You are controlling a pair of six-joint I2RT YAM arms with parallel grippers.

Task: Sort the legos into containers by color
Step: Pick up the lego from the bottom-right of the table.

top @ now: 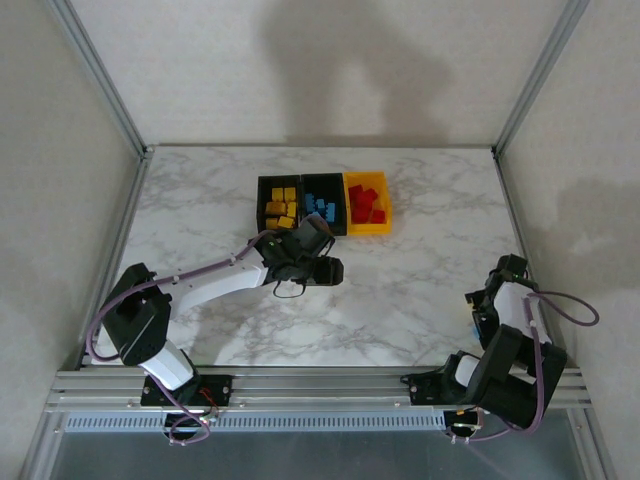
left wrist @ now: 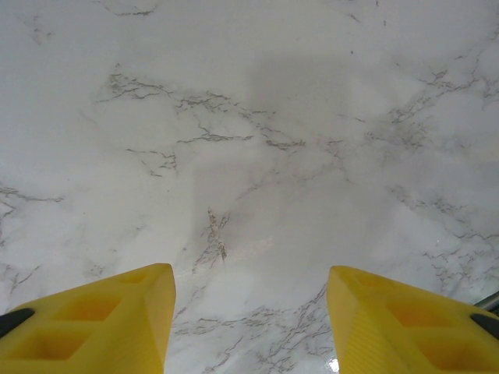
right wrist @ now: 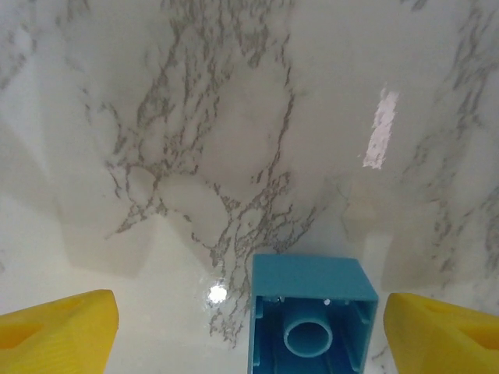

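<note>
Right end effector (right wrist: 251, 315) straddles blue lego (right wrist: 312, 292), gaps both sides.

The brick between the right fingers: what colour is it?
The brick is light blue; the right wrist view shows it best.

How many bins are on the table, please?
3, in a row far across the table: left black bin with yellow bricks, middle black bin with blue bricks, right yellow bin with red bricks. None seems hidden.
</note>
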